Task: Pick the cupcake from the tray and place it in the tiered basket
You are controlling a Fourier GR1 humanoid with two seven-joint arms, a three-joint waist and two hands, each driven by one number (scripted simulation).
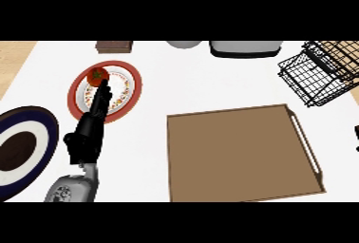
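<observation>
The brown tray (242, 154) lies in the middle of the white counter, and no cupcake shows on it or anywhere else in view. The black wire tiered basket (319, 71) stands at the back right. My left hand (88, 135) is at the left, open, with its straight fingers (104, 95) stretched over a red-rimmed plate (77, 97) towards a tomato (97, 75). A dark sliver at the right edge, level with the tray, looks like my right hand (355, 137); what it holds is hidden.
A dark-rimmed plate (43, 124) with a brown centre lies at the far left. Along the back edge are a brown block (114, 46), a grey bowl (184, 44) and a pale appliance (245, 48). Bare white counter separates the tray from the basket.
</observation>
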